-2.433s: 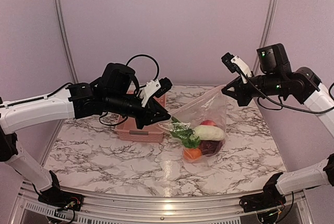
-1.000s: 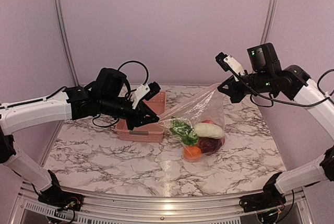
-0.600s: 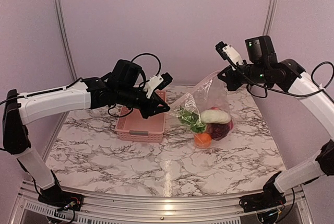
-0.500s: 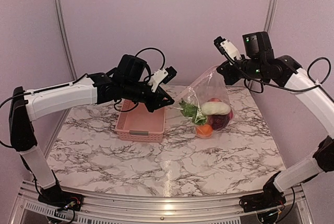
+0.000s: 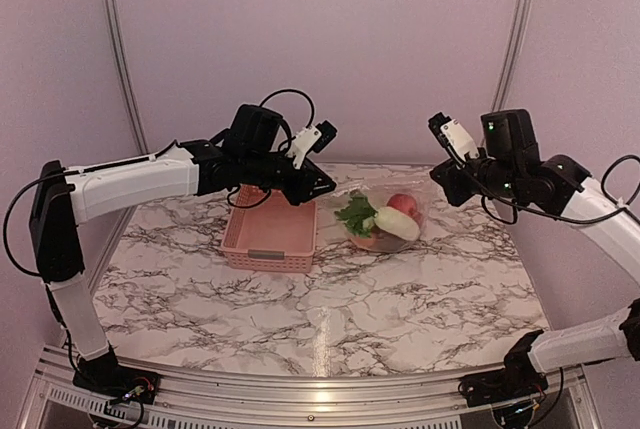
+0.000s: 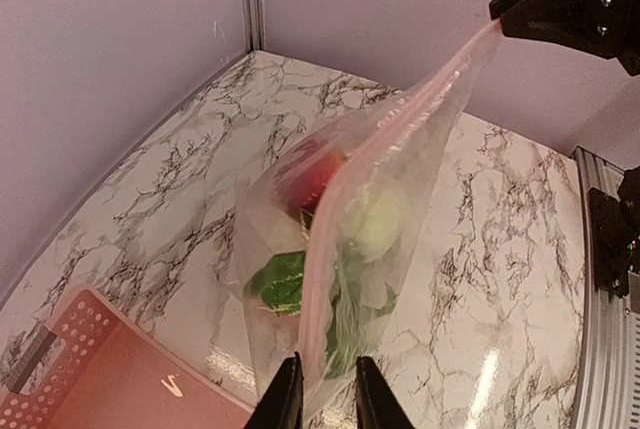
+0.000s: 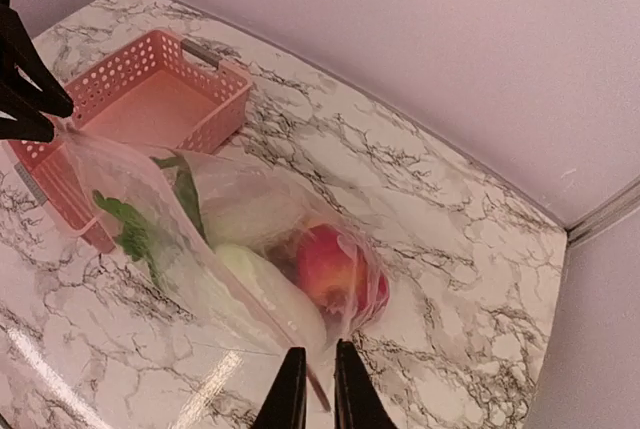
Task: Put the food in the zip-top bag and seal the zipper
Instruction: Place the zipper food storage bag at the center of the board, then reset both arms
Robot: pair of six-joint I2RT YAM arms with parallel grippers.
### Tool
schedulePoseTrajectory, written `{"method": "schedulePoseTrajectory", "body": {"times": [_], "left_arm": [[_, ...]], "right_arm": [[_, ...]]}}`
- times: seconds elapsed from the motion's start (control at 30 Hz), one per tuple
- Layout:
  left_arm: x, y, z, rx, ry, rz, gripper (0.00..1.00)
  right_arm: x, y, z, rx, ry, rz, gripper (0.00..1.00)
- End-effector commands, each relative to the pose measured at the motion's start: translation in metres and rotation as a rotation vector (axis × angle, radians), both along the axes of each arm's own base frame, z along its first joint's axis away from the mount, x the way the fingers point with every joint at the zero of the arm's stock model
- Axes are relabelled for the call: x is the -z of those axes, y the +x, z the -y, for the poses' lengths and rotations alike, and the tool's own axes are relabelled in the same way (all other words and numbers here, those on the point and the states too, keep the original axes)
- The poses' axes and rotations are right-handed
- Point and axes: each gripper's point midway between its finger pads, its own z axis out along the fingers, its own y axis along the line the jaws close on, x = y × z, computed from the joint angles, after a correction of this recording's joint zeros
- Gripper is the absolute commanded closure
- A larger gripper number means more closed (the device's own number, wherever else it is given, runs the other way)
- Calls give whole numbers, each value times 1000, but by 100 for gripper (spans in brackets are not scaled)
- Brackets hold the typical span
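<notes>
The zip-top bag (image 5: 384,207) hangs stretched between my two grippers, with its bottom swung back off the table. The food shows through it: a red fruit (image 5: 402,204), a white oblong piece (image 5: 397,223) and leafy green (image 5: 356,215); the other pieces are hidden. My left gripper (image 5: 322,185) is opening on the bag's left mouth corner (image 6: 322,389). My right gripper (image 5: 441,185) is starting to open on the right mouth corner (image 7: 312,389). The zipper (image 6: 400,129) runs taut as a pinkish strip between the two grippers. The red fruit (image 7: 325,264) lies near my right jaws.
The pink lattice basket (image 5: 268,257) stands left of the bag, under my left arm, and no food shows in it (image 7: 150,99). The marble table (image 5: 330,319) has a metal rail along its near edge. Lilac walls close the back and sides.
The bag was lifted off the table by its mouth corners, carried back, then lowered. My left gripper moved right and back; the right dropped lower. The mouth is now pulled taut.
</notes>
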Motion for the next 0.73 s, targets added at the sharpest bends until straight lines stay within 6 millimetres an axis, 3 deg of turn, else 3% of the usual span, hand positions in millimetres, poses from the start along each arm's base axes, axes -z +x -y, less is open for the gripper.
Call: {"method": "schedulePoseTrajectory", "body": {"times": [0.0, 0.1, 0.2, 0.27, 0.3, 0.33, 0.53, 0.7], "left_arm": [[21, -21, -9, 8, 10, -81, 73], [16, -35, -21, 4, 12, -84, 59], [-3, -40, -36, -42, -27, -68, 47], [-16, -38, -50, -114, -45, -54, 27], [-22, -35, -58, -177, -59, -63, 7], [-30, -30, -69, -243, -75, -58, 1], [-57, -1, -134, -620, -107, -1, 1], [-89, 10, -185, -835, -124, 115, 1]], "right_arm": [[21, -47, 1, -72, 116, -116, 84], [-2, -71, -1, -135, 209, -90, 60], [-31, -73, 3, -118, 265, -37, 30], [-44, -64, 5, -78, 278, -20, 22], [-48, -57, 6, -53, 272, -12, 21], [-53, -50, 6, -33, 267, -2, 19], [-54, 15, 36, 332, 259, 77, 13], [-64, 46, 51, 526, 269, 124, 14]]}}
